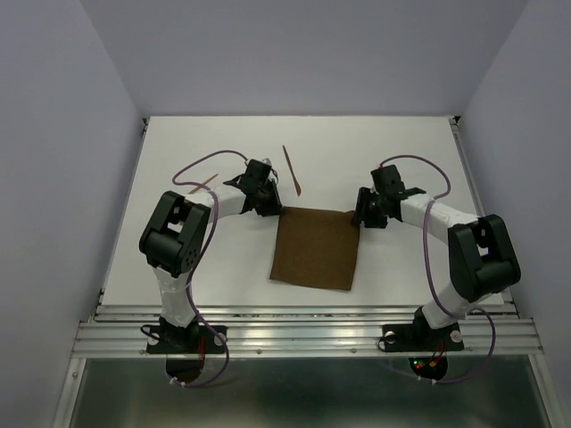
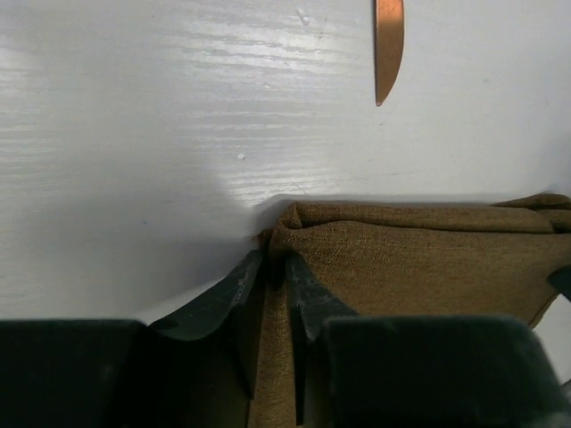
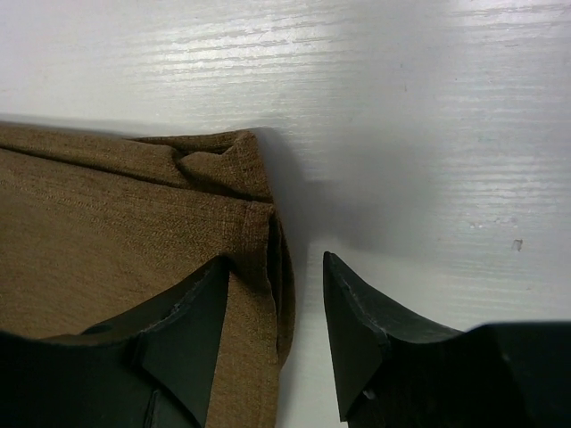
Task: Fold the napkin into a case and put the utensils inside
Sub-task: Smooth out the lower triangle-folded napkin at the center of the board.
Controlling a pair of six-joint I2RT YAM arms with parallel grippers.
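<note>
White table (image 1: 401, 152) — brown napkin (image 1: 314, 248), left fingers (image 2: 214, 303) seemingly pinching its corner.

2 white arms (image 1: 223, 203) w/ black joints (image 1: 174, 234), purple cables (image 1: 214, 153), dark fingers (image 3: 366, 330)

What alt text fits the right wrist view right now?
The right gripper, open, straddles the folded edge of the brown napkin: one finger over the cloth, the other over the white table. Ahead, the napkin's corner is rumpled into layers.

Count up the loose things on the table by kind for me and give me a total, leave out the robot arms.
Napkin: 1
Utensils: 2
Total: 3
</note>
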